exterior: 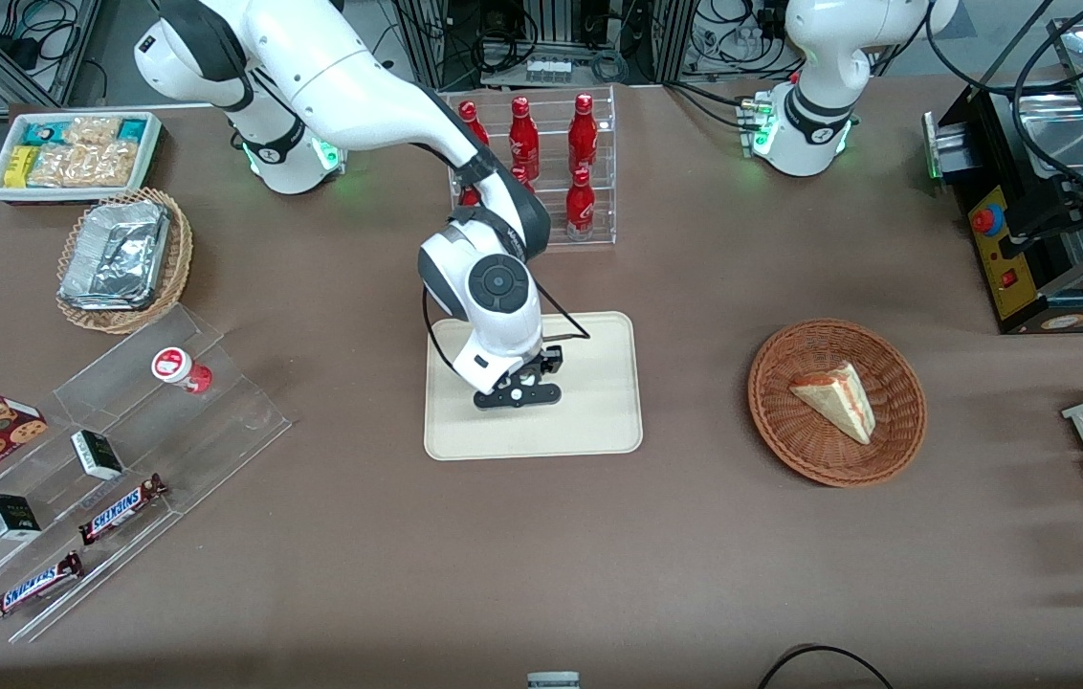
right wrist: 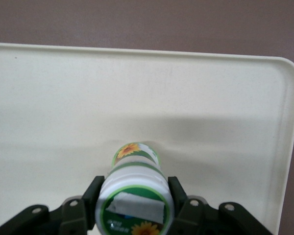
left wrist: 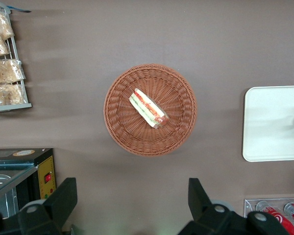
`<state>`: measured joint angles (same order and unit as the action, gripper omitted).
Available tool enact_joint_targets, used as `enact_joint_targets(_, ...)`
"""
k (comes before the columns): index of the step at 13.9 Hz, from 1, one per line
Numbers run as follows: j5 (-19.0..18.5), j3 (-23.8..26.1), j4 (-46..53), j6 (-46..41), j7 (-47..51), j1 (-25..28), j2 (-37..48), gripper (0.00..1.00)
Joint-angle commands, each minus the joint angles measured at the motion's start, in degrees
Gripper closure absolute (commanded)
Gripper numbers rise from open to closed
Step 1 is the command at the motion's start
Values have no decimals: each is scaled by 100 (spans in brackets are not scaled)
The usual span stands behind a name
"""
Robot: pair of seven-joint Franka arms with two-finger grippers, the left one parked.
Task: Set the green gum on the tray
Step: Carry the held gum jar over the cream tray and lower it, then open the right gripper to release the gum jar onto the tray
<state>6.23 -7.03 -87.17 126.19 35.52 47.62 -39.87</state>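
1. At the working arm's end of the surface [exterior: 331, 536] we note a white bin of snack packets [exterior: 75, 153], a wicker basket holding foil trays [exterior: 121, 256], and a clear stepped stand [exterior: 121, 450] carrying a red-lidded canister [exterior: 180, 369], small dark boxes and Snickers bars.
2. At mid-surface lies the tray [exterior: 599, 421]. The gripper [exterior: 518, 394] sits low over it, above its middle part.
3. In the right wrist view the gripper [right wrist: 133, 205] has its two fingers [right wrist: 90, 198] pressed against either side of the green gum [right wrist: 134, 191], gripping it just below the lid. The canister's base appears to meet the tray [right wrist: 225, 107]; we cannot confirm contact.
4. Farther from the front camera than the tray stands a clear rack of red bottles [exterior: 551, 163].
5. Toward the parked arm's end, a round brown basket [exterior: 900, 421] holds a wedge of sandwich [exterior: 838, 397].
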Motion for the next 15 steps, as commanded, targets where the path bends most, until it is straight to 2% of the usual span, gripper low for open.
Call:
enact_joint_targets(1, 133, -62, 200, 55, 25, 81, -214, 100)
enact_joint_targets(4, 133, -62, 200, 152, 25, 90, -311, 99)
enact_joint_targets(6, 124, -70, 200, 187, 17, 90, -355, 51)
enact_joint_targets(7, 116, -70, 200, 213, 8, 90, -381, 1)
enact_joint_targets(15, 54, -79, 191, 433, -54, 178, -355, 0)
